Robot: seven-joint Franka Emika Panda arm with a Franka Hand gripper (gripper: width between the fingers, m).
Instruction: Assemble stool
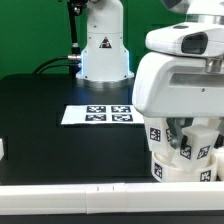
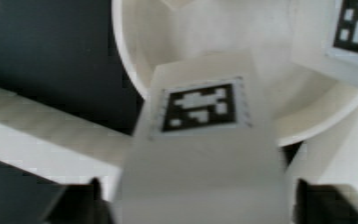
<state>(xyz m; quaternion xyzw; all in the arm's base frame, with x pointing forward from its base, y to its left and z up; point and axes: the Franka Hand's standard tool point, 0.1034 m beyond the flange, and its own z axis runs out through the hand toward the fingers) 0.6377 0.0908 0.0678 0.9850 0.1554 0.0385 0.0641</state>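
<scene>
- The black table [image 1: 45, 130] fills most of the exterior view, with a white rail [image 1: 60, 192] running along its near edge.
- The robot arm [image 1: 180, 75] is large and white. Its base stands at the far side of the table, and its wrist housing hangs low at the exterior view's right.
- The stool [image 1: 185, 150] sits at the exterior view's right, close to the rail and directly under the wrist housing. It shows as a cluster of chunky white parts carrying black-and-white square tags.
- The marker board [image 1: 98, 114] lies flat on the table near the middle, well apart from the stool to the exterior view's left.
- A small white object [image 1: 3, 149] rests at the table's edge at the exterior view's far left; I cannot tell what it is.
- A stool leg [image 2: 202, 120] fills the wrist view, very close, with one tag facing the camera.
- The gripper [image 1: 185, 128] is down among the stool parts; whether its claw is spread or pinching a leg cannot be told.
</scene>
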